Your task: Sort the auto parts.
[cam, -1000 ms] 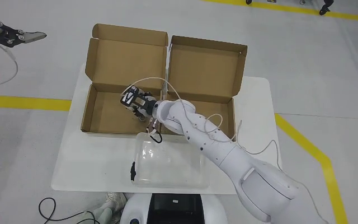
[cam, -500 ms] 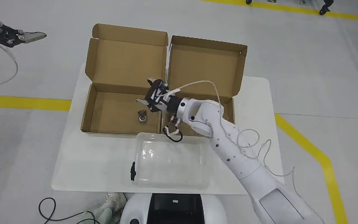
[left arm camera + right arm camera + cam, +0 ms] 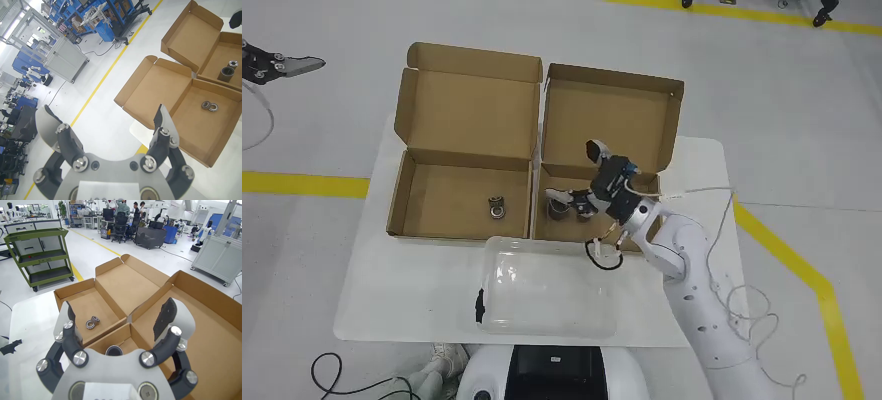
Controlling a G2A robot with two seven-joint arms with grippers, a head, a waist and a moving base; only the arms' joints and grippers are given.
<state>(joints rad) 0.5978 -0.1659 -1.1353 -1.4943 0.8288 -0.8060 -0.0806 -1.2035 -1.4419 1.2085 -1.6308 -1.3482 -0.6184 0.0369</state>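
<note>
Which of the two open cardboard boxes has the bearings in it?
The cardboard box on the robot's left: two small roller bearings lie on its floor. The other box, under the right gripper, holds cylindrical sleeves instead.

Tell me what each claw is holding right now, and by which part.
Nothing is held. The right claw is open and empty above a cardboard box; the left claw is open and empty, off beside the table.
</note>
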